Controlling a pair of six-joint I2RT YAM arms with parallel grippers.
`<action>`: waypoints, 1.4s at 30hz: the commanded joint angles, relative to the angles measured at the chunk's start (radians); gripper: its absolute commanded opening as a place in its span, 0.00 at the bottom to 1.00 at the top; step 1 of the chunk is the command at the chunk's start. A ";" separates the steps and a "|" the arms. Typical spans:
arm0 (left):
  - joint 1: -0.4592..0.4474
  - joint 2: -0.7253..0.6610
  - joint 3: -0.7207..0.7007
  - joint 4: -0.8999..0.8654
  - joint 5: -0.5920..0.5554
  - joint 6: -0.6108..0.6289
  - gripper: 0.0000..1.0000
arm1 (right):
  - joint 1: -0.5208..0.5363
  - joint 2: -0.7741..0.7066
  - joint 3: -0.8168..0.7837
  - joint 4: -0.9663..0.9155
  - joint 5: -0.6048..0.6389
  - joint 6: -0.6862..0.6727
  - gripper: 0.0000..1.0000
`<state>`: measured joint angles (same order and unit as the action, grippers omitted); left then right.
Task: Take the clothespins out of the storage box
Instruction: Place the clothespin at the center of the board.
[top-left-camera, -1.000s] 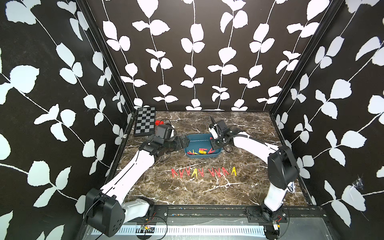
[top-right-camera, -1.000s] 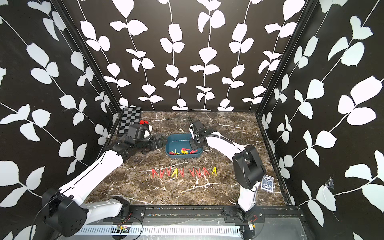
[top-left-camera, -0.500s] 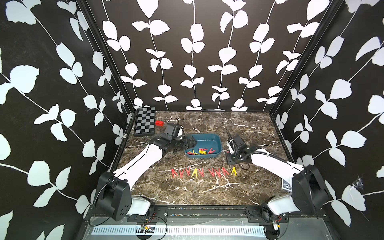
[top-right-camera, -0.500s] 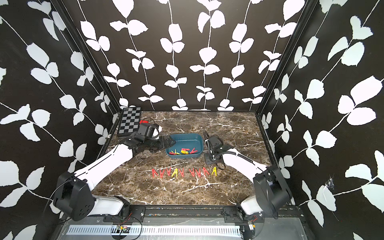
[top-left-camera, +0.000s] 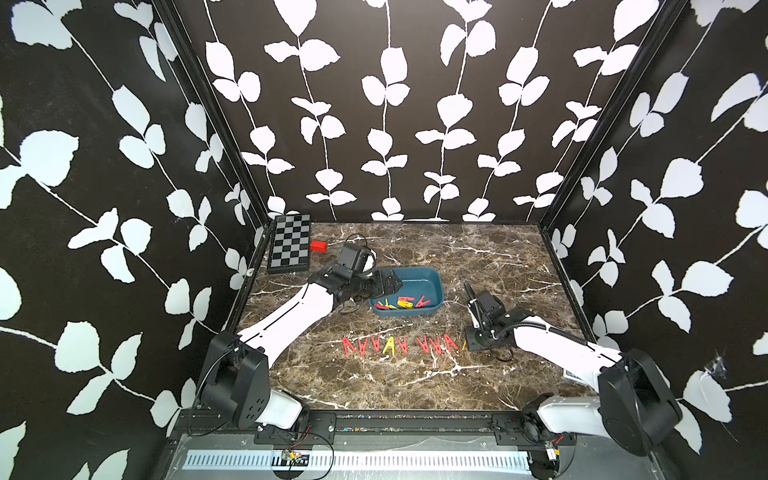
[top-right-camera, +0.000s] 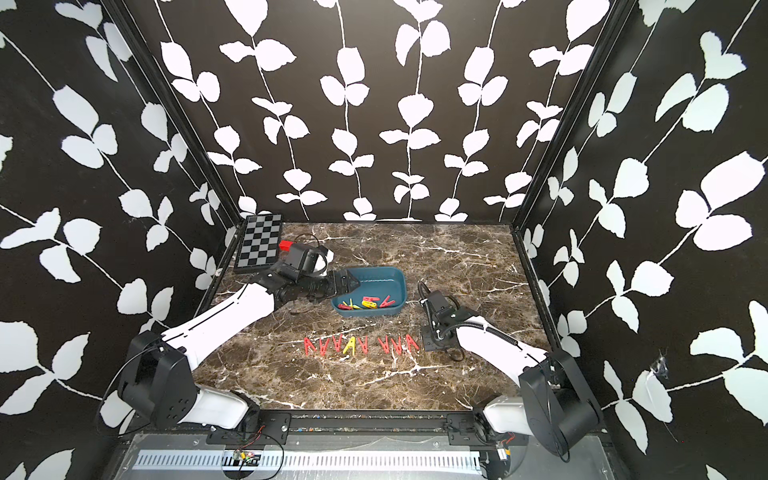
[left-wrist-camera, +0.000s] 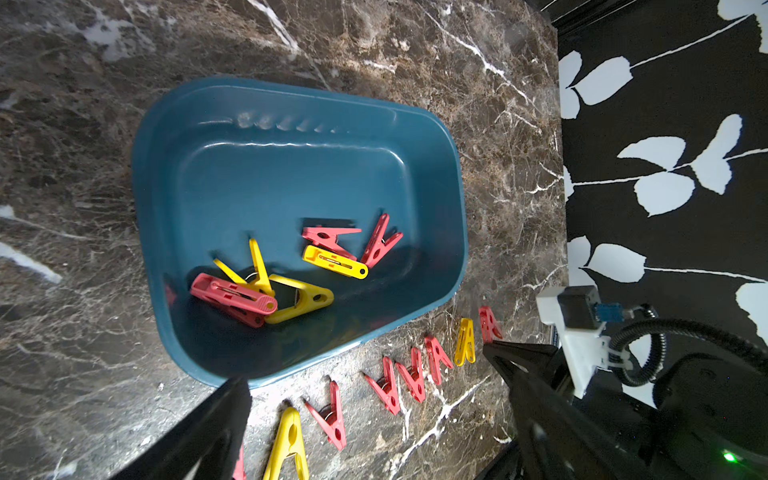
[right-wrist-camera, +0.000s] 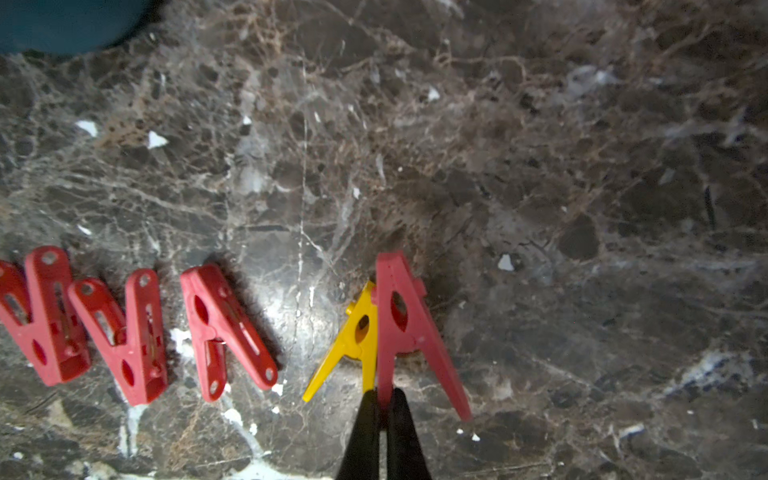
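As they look light, stiff and slick, clothespins (left-wrist-camera: 257, 291) in the storage box (left-wrist-camera: 299, 108) ahead of the empty, wide-open left end effector (left-wrist-camera: 365, 368) want pinching by one leg; right end effector (right-wrist-camera: 380, 399) clamps one red clothespin (right-wrist-camera: 399, 316).

Brown, white-veined marble bench (top-left-camera: 415, 386), seen in both top views, sparsely laid.

In the far left corner, a flat black-and-grey checkerboard (top-left-camera: 290, 243) close against the side wall, with a small red block (top-left-camera: 318, 246) just beside its right edge. Near the middle, the teal storage box (top-left-camera: 409, 312), upright on its base. Nearer the front edge and apart from the box, clothespins (top-left-camera: 390, 345) set out in one line from left to right, A-shapes side by side, mostly red with one yellow among the left few. At the line's right end, a yellow peg (right-wrist-camera: 353, 345) and the held red peg (right-wrist-camera: 407, 324) close beside it.
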<state>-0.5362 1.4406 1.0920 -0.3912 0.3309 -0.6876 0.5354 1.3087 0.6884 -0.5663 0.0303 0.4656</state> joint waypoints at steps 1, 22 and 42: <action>-0.004 -0.002 0.026 0.006 0.007 0.003 0.99 | -0.005 -0.028 -0.025 -0.029 0.017 0.037 0.00; -0.004 -0.008 0.027 -0.026 -0.027 0.013 0.99 | -0.012 0.021 -0.010 -0.054 0.025 0.049 0.32; -0.004 0.049 0.134 -0.212 -0.246 0.103 0.99 | -0.012 0.125 0.361 -0.019 -0.011 -0.095 0.99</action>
<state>-0.5369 1.4830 1.1927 -0.5426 0.1360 -0.6182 0.5278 1.3926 1.0023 -0.6064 0.0368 0.4000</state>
